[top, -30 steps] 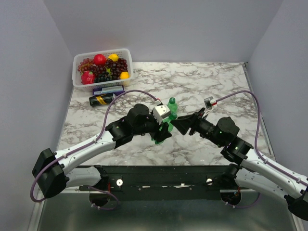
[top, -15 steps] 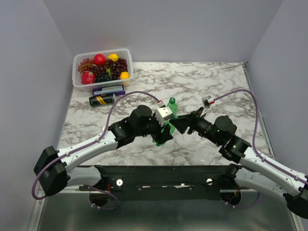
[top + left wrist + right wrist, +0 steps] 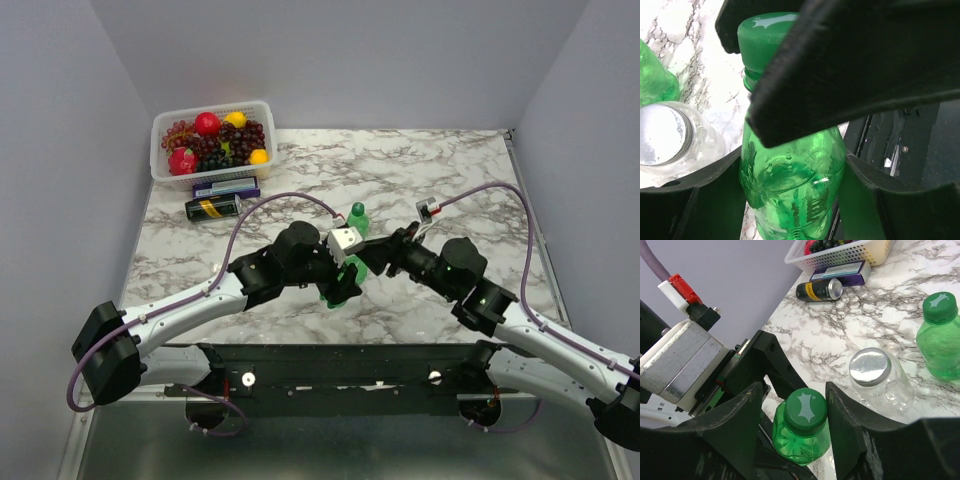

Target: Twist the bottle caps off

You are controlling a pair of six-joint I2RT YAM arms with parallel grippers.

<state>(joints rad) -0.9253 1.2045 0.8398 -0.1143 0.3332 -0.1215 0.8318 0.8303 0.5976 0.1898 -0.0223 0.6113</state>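
The left end effector (image 3: 340,283) is clamping the body of a green bottle (image 3: 790,170), holding it tilted near the middle of the desk (image 3: 840,335), just in front of the arm bases. The bottle's long axis is tilted toward the right gripper, with its green cap (image 3: 806,410) on top and apparently not yet loosened.

The right end effector (image 3: 795,401) is reaching that cap from the side, one finger on either side of it. Its jaws are standing apart: the wrist view is showing a sliver of gap on the cap's left side, while the right finger is looking close to or just touching the rim. So the cap is lying squarely between the fingers, and the right arm is the one placed to turn it while the left is bracing the bottle.

Just beside the held bottle, on its far right, a clear bottle (image 3: 885,382) with a silvery cap (image 3: 870,366) is standing, and a second green bottle (image 3: 940,347) is standing further back, both capped. As I judge it, the coming move is calling for the jaws to pinch the cap and twist about the bottle's long axis.
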